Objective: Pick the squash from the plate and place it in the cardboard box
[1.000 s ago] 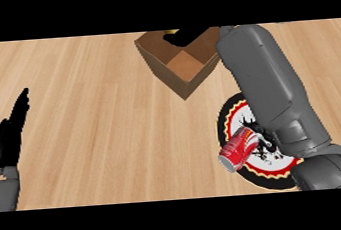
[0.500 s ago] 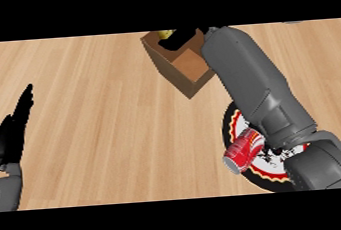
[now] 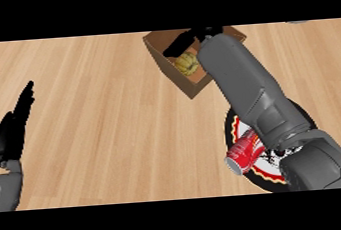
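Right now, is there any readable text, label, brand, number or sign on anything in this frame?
None can be read.
Red can on the plate: pale markings, too blurred to read.
Plate: red, white and black pattern, no legible words.
Cardboard box: plain.

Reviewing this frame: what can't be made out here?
- Right hand, head view: over the box; forearm hides most of it, so grip unreadable.
- Squash: partly covered by hand; released or not is unclear.
- Plate: mostly under the forearm.
- Can: upper end hidden by the forearm.
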Action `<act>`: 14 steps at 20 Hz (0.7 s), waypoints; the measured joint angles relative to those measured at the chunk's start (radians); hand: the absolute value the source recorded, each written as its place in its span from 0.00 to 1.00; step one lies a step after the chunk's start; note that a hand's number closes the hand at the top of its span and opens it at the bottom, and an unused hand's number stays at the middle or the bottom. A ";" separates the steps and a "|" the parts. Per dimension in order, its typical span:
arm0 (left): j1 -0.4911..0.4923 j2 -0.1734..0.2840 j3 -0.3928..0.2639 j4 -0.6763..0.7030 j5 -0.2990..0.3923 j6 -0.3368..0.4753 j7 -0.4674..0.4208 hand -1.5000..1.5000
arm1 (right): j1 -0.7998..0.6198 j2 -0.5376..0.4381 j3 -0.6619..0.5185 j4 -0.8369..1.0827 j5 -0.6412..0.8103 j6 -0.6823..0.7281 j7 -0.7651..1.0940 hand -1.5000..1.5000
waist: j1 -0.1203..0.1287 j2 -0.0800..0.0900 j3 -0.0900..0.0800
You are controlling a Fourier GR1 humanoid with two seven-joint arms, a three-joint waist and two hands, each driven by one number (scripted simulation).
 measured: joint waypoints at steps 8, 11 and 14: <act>0.002 -0.011 -0.001 0.014 -0.001 0.004 -0.006 0.50 | 0.008 -0.015 -0.099 -0.033 -0.101 -0.099 -0.168 0.00 | -0.008 -0.002 0.001; 0.011 -0.017 -0.001 0.006 -0.003 0.010 -0.003 0.50 | 0.017 -0.044 -0.152 -0.043 -0.156 -0.097 -0.223 0.00 | -0.015 -0.006 0.001; 0.021 -0.013 0.009 0.014 -0.002 0.014 -0.009 0.50 | 0.028 -0.086 -0.196 -0.046 -0.206 -0.062 -0.275 0.00 | -0.026 -0.010 0.001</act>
